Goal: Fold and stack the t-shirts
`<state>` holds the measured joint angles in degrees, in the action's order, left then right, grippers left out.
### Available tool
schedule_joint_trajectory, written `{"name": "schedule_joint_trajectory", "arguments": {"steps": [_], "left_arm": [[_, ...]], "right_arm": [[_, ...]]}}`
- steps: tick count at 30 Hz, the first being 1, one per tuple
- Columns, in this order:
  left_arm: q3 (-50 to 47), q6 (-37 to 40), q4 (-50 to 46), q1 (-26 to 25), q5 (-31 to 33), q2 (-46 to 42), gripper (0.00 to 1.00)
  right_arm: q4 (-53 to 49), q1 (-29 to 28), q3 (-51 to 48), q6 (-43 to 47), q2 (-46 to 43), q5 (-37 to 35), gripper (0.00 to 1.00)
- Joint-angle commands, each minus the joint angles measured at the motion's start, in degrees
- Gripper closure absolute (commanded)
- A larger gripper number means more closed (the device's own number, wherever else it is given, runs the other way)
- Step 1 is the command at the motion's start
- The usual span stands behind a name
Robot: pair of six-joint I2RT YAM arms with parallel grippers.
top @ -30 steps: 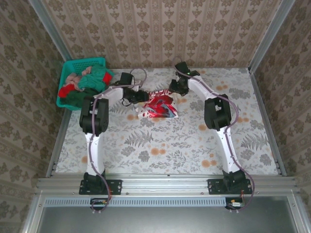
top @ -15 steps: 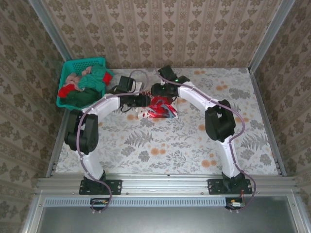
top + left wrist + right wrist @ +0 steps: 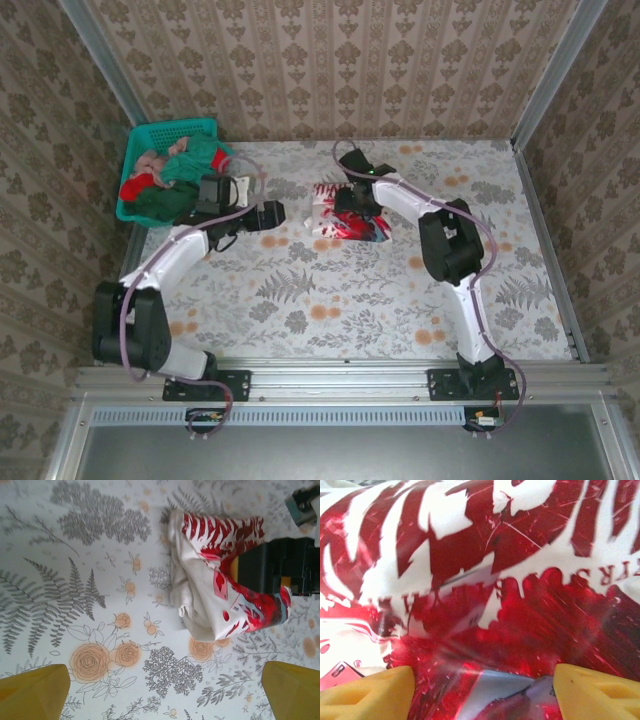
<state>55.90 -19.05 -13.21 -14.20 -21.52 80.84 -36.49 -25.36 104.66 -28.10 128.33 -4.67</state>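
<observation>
1. Red-and-white printed t-shirt [image 3: 350, 213]: lies folded into a compact rectangle on the floral tablecloth [image 3: 340, 300], toward the far middle of the table. It is folded over itself and not flat. In the left wrist view the shirt [image 3: 210, 580] shows its white underside along the near edge.
2. Right gripper [image 3: 358, 198]: down on the far part of that shirt. Its yellow fingertips [image 3: 367, 692] stand apart, with the printed cloth [image 3: 485, 570] spread close beneath and between them. No pinch is visible.
3. Left gripper [image 3: 274, 212]: left of the shirt, apart from it. Its fingertips [image 3: 32, 692] are spread wide over bare tablecloth, holding nothing.
4. Teal plastic lattice basket [image 3: 175, 127]: far-left corner. It holds a heap of teal [image 3: 197, 165], red [image 3: 134, 188], pink [image 3: 153, 160] and dark green [image 3: 160, 205] t-shirts, all unfolded.
</observation>
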Motion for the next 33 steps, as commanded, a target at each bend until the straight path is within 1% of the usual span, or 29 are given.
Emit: {"name": "schedule_joint_trajectory", "arguments": {"steps": [1,3,5,9,11,13,16,18,22,28,31,33], "left_arm": [[-2.16,1.01,-1.0,0.28,2.46,-2.22,0.0],[-2.71,1.44,-1.82,0.38,3.14,-3.76,0.0],[-3.18,1.72,-2.46,0.44,3.45,-4.81,0.0],[-3.89,2.59,-4.59,0.58,4.29,-5.94,0.0],[-4.59,2.66,-5.08,0.65,4.38,-6.51,0.0],[-5.31,2.85,-5.24,0.62,4.47,-7.1,0.0],[-5.99,2.96,-6.15,0.62,5.23,-8.34,0.0],[-6.15,3.51,-6.98,0.73,5.74,-9.25,0.0],[-5.83,4.67,-9.04,0.75,7.28,-10.6,0.0],[-5.71,5.6,-10.26,1.15,7.97,-11.84,0.0],[-5.71,5.56,-10.44,1.27,7.9,-11.84,0.0],[-5.81,5.62,-10.68,1.25,7.94,-11.93,0.0]], "right_arm": [[-0.81,-3.22,-3.04,3.06,-8.46,-5.29,0.24],[-0.81,-5.86,-4.37,4.28,-9.38,-8.53,0.23],[-1.73,-7.5,-4.46,4.61,-8.26,-11.8,0.22],[-4.82,-7.6,-1.95,6.04,-3.46,-17.31,0.21],[-6.79,-7.04,0.81,7.52,-0.45,-18.49,0.19],[-9.59,-6.01,4.94,9.38,3.02,-17.41,0.18],[-13.92,-3.91,11.33,11.16,7.88,-17.62,0.18],[-17.31,-1.72,15.7,11.61,10.64,-17.61,0.18],[-21.65,3.75,20.29,11.32,14.05,-16.64,0.18],[-23.22,14.35,24.04,12.42,16.28,-12.16,0.17],[-25.21,19.64,30.31,14.79,19.28,-8.1,0.15],[-29.86,22.88,38.29,14.28,22.93,-6.74,0.15]]}}
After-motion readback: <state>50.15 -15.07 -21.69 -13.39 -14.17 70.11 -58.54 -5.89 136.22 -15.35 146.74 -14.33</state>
